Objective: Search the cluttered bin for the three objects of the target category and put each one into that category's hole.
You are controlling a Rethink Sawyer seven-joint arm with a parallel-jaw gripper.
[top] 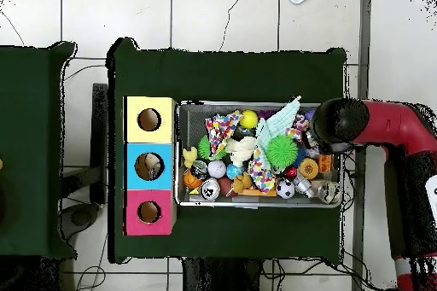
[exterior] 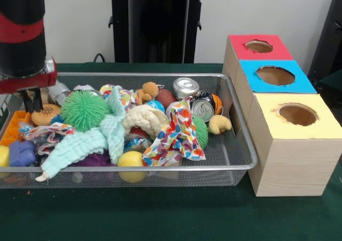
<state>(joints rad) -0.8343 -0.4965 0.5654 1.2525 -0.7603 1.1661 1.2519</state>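
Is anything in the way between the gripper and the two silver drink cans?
Yes. The gripper hangs over the mesh bin's left end; the spiky green ball and heaped cloths lie between it and the silver cans.

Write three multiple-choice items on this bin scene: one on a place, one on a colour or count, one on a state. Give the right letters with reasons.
1. Where in the front view does the end effector hang?
A. Over the mesh bin's left end
B. Over the yellow box
C. Over the bare cloth in front of the bin

2. How many holed boxes stand beside the mesh bin?
A. Two
B. Three
C. Four

3. What is the state of the spiky green ball?
A. Held up in the air
B. Lying in the bin among the other things
C. Sitting in a box hole

Answers:
1 A: the arm comes down at the bin's left end, above the orange toys.
2 B: a red box, a blue box and a yellow box stand in a row, each with one hole.
3 B: it rests on the clutter beside the mint green cloth.
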